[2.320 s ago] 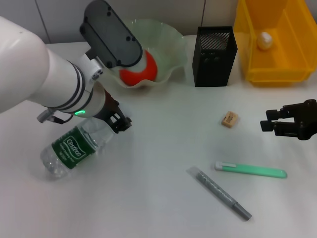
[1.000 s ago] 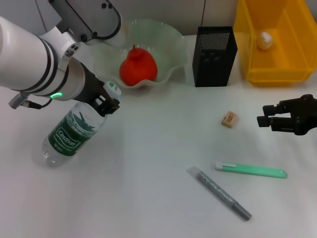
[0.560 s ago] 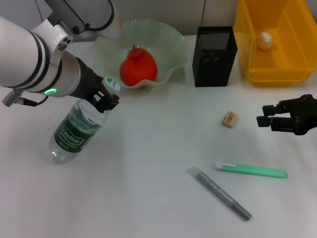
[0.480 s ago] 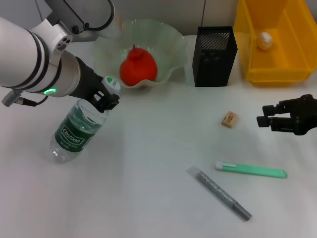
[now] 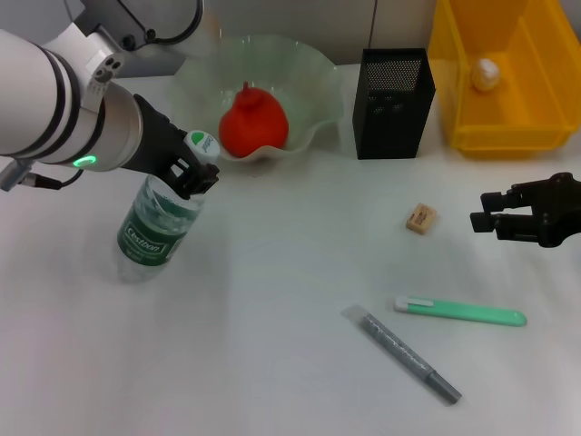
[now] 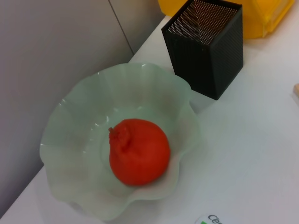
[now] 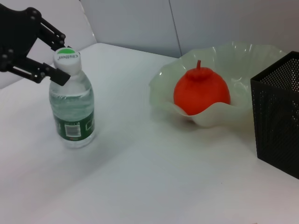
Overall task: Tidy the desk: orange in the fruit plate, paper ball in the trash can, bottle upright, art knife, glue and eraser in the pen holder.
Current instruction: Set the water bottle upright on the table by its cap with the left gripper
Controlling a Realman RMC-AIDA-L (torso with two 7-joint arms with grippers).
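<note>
The left hand (image 5: 195, 163) covers the bottle (image 5: 156, 226) neck, so its grip there is hidden. The bin (image 5: 508, 77) runs off the head view's top and right edges. The eraser (image 5: 420, 218) print is too small to read. In the left wrist view only the cap's rim shows.

Red-orange fruit (image 5: 254, 123), pale green fruit plate (image 5: 313, 68), yellow trash can (image 5: 536, 82).
</note>
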